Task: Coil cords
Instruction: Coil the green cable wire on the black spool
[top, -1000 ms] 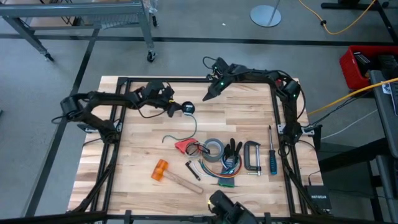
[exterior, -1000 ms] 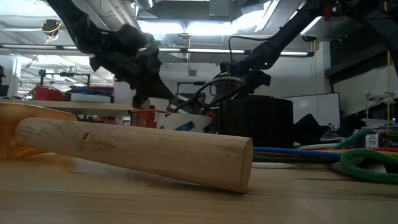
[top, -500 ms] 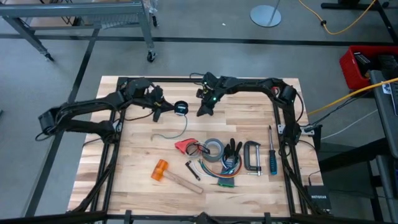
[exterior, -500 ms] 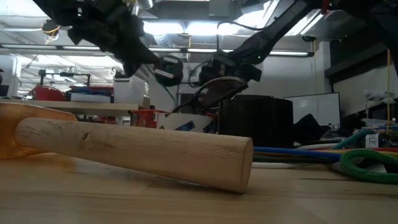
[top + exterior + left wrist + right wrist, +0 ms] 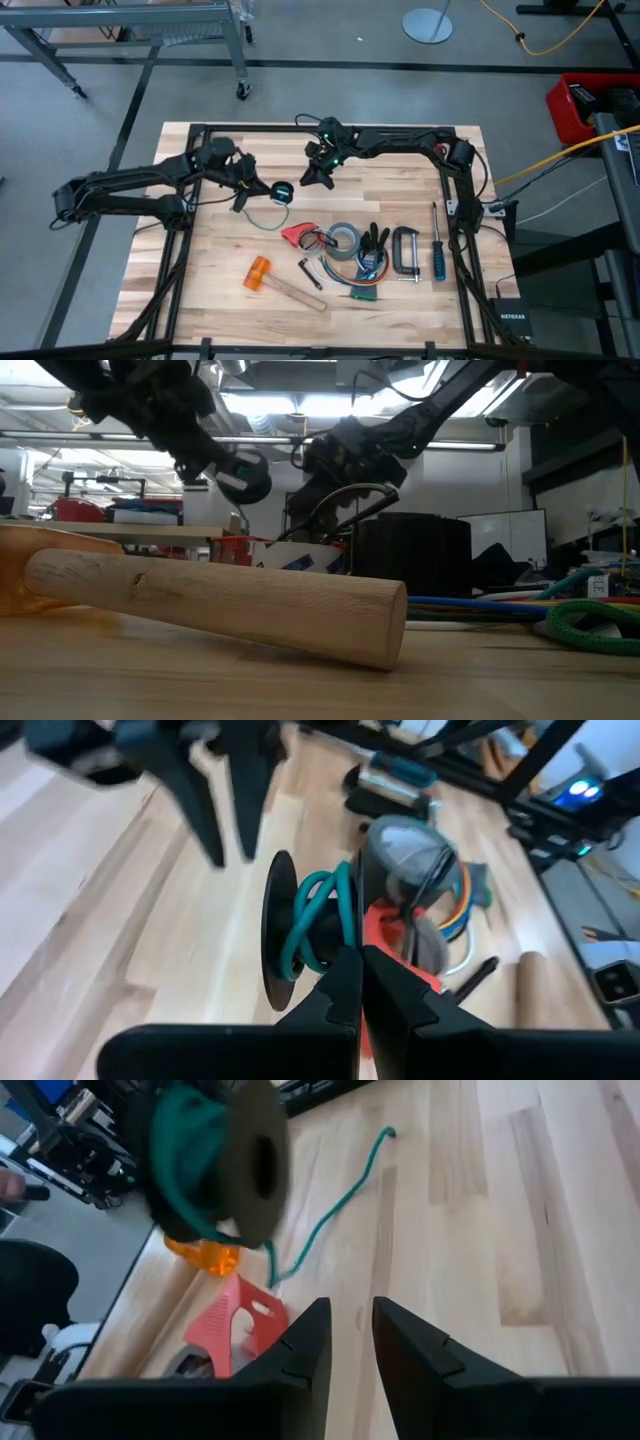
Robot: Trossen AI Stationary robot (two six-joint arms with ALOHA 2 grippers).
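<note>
The left gripper hangs above the middle of the table, its fingers pressed together on a small black spool that already carries several turns of teal-green cord. In the left wrist view the fingers close on the right one of the spool's two black discs, so they look to be pinching its rim, though the exact contact is hidden. The spool is lifted clear of the wood; from it the loose end of the cord drops and trails away across the boards, ending free on bare wood.

The right gripper hovers just to the right of the spool and a little farther back, fingers slightly parted with nothing between them — in its own view the spool sits ahead and the loose cord lies on the table beyond.

My reading: the winding is well under way, with one short tail left to take up. The next move probably calls for the right gripper to come down on that tail, pinch it near the spool and lead it round the hub while the left holds the spool steady — keeping light tension so the turns already on do not slip off.

The red clamp, the roll of grey tape and the hammer lie nearer the front edge, close to the tail's path.
</note>
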